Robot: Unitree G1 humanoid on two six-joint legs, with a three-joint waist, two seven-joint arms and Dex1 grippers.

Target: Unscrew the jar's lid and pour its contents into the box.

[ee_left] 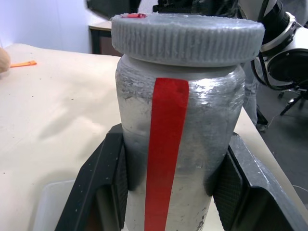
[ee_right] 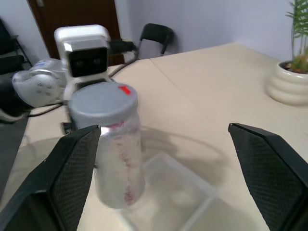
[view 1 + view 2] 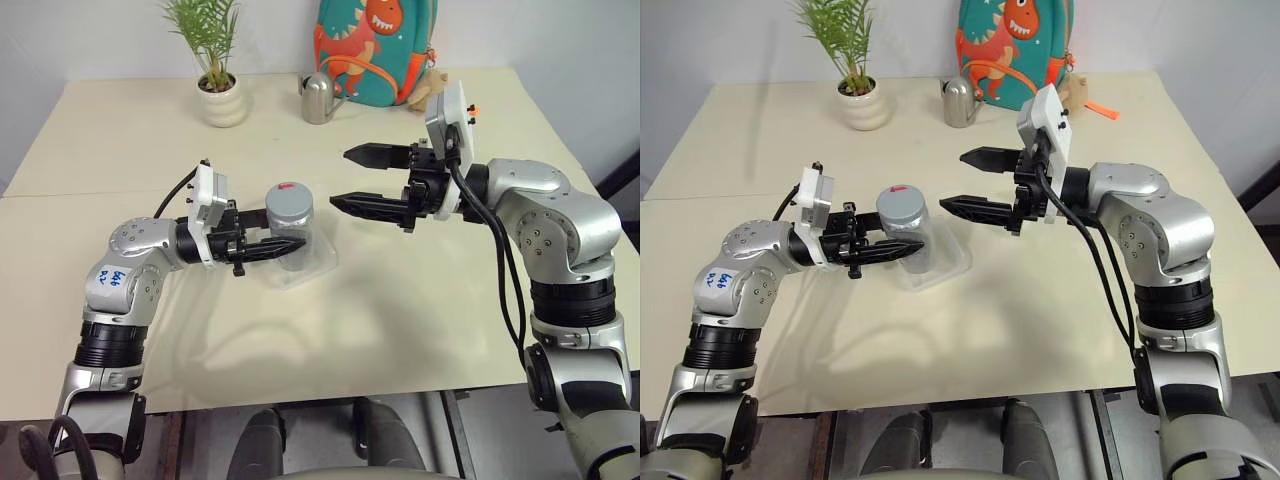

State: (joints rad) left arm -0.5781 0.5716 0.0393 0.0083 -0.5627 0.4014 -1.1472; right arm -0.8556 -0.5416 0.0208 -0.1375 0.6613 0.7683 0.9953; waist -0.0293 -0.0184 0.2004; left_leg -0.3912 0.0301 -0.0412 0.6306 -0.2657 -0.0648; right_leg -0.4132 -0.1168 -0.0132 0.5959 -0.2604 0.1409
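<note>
**benchbot:** Right gripper (image 3: 348, 179) has its fingers spread wide with nothing between them, pointing level at the jar (image 3: 289, 228) from the robot's right, a short gap away. Left gripper (image 3: 283, 247) is clamped on the jar's body, holding it upright just above the box (image 3: 318, 262).

**torq_77:** So the jar's long axis is vertical, and the lid (image 3: 288, 195) sits on top, still on. I'd guess the right one is the arm to twist it; it needs to close in toward the lid.
</note>
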